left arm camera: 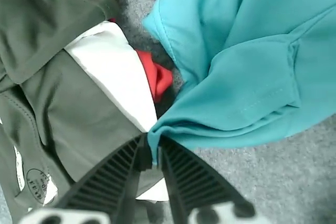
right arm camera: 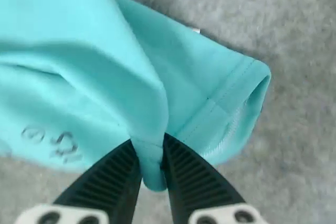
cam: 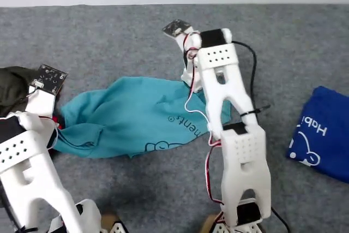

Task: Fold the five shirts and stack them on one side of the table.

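Your left hand [left arm camera: 151,149] is clamped on teal shirt [left arm camera: 252,66] edge; right hand [right arm camera: 150,157] grips another fold of it.

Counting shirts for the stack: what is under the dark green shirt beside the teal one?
Poking out from under the dark green shirt are white fabric and red fabric. The rest of both is covered, so their fold cannot be seen.
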